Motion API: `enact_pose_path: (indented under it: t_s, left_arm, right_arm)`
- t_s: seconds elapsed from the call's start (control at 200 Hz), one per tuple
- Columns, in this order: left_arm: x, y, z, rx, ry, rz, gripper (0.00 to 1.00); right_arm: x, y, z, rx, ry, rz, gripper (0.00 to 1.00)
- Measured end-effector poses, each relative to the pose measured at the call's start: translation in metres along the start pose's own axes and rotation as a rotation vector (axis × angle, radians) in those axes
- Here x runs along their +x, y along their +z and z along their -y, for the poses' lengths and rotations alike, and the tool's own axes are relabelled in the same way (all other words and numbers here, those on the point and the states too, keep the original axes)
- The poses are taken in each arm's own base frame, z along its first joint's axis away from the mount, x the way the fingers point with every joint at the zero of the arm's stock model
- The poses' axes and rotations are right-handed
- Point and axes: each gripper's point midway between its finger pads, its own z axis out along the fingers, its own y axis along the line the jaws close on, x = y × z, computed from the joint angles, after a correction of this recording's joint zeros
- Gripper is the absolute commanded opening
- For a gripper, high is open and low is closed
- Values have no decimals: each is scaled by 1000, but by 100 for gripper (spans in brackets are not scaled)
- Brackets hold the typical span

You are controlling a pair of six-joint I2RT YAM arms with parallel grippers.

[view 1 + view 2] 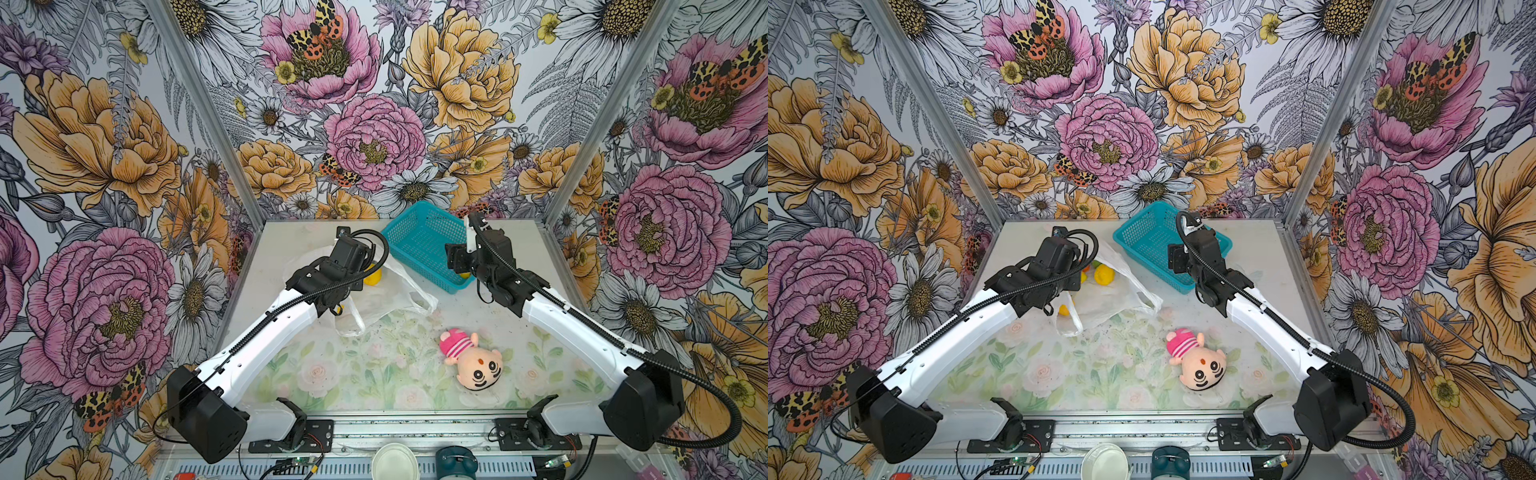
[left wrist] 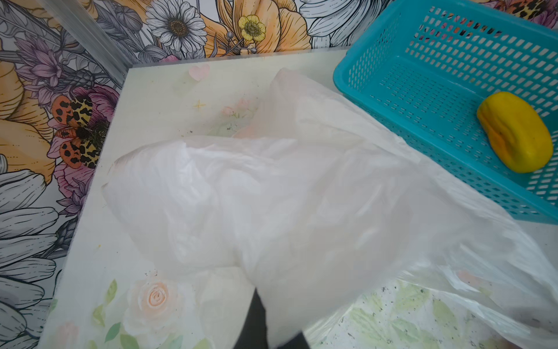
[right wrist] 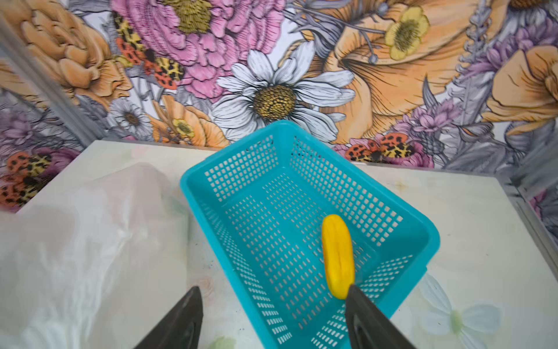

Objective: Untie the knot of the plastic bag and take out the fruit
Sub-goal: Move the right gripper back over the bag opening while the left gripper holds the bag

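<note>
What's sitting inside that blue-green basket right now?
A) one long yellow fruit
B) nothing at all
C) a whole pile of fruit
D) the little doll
A: both wrist views show a single long yellow fruit lying on the floor of the basket, while the doll lies well outside it.

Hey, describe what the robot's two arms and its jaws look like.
The left arm and right arm match: white shells on the links, black housings at joints and wrists, a black ribbed cable running along each. The jaws are dark, tapering wedges.
</note>
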Motion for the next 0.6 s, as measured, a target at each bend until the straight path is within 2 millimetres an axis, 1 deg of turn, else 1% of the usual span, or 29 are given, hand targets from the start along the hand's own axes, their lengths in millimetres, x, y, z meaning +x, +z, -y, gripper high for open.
enact_pose_path:
  t_s: [0.125, 0.23, 0.335, 0.39, 0.5, 0.595]
  left_arm:
    - [13, 10, 3, 1, -14, 0, 0]
    - [20, 10, 5, 16, -19, 16, 0]
    - [18, 8, 4, 19, -31, 43, 0]
    - [16, 8, 3, 14, -37, 56, 0]
    - [13, 8, 1, -4, -40, 74, 0]
    - [10, 8, 0, -11, -43, 85, 0]
  right_arm:
    - [12, -26, -53, -186, -81, 23, 63]
    - [24, -48, -92, -340, -154, 59, 57]
    - [40, -67, -132, -493, -242, 98, 56]
    - [52, -76, -152, -561, -292, 108, 56]
    - [71, -82, -178, -629, -358, 114, 54]
    - [80, -72, -189, -641, -376, 117, 53]
